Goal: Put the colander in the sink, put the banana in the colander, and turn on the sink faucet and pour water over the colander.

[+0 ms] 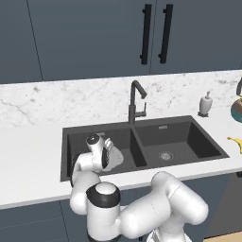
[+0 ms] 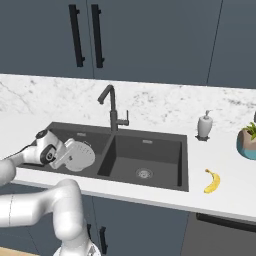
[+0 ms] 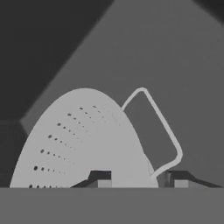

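Right base view: round light-grey perforated metal colander (image 2: 79, 154) in the left basin of the dark grey double-basin sink (image 2: 150, 182), tipped on edge, rounded underside facing the camera. The tool (image 2: 64, 152) sits at its 9 o'clock edge.

Left base view: same colander (image 1: 112, 155) partly hidden behind the white wrist; only a pale crescent shows at 3 o'clock of the tool (image 1: 106, 153). Sink rim (image 1: 66, 130) dark against the white marble counter (image 1: 28, 165).

Hand view: colander (image 3: 83, 140) close up, dome side toward the camera, rows of small holes across it, thin wire-loop handle at 2 o'clock. The two dark fingertips (image 3: 99, 178) stand either side of the lower rim; jaws slightly apart, and whether they pinch the rim I cannot tell.

Small yellow curved banana (image 2: 212, 181) on the counter at 3 o'clock of the sink, well apart from the colander; long axis near 12-to-6, ends curving toward the sink. Left base view catches only part of it (image 1: 236, 143) at the frame edge.

Tall dark hooked sink faucet (image 2: 112, 111) behind the centre divider; spout points toward 9 o'clock in the right base view, toward 3 o'clock in the left (image 1: 135, 101).
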Robot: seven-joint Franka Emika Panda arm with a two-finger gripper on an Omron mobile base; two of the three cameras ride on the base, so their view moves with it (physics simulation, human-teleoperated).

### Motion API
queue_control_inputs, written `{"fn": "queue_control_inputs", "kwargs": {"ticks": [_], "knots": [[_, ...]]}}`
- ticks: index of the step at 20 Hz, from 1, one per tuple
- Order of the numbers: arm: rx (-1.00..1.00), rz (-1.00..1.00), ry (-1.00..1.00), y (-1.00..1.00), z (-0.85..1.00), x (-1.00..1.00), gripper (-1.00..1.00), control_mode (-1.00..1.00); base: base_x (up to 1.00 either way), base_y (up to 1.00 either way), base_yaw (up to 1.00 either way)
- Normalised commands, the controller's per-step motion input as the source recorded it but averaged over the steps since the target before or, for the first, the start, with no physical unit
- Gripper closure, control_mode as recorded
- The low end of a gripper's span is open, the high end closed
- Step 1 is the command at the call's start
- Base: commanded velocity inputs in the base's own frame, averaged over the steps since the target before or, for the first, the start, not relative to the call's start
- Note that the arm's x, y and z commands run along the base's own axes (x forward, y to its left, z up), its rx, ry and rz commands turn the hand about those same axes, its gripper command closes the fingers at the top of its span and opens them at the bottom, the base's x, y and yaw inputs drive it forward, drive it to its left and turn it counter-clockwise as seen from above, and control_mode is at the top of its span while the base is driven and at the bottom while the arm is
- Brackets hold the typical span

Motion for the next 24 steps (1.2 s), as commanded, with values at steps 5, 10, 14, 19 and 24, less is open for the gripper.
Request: {"fn": "queue_control_inputs", "kwargs": {"ticks": [5, 10, 14, 19, 24], "knots": [[0.10, -0.15, -0.12, -0.43, 0.00, 0.11, 1.00, -1.00, 0.00, 0.00, 0.00], [0.05, -0.27, -0.04, -0.56, 0.00, 0.00, 1.00, -1.00, 0.00, 0.00, 0.00], [0.00, -0.30, -0.01, -0.57, 0.00, 0.00, 1.00, -1.00, 0.00, 0.00, 0.00], [0.00, -0.28, -0.05, -0.22, 0.03, 0.02, -1.00, -1.00, 0.00, 0.00, 0.00], [0.00, -0.16, -0.13, 0.08, 0.31, 0.04, -1.00, -1.00, 0.00, 0.00, 0.00]]}}
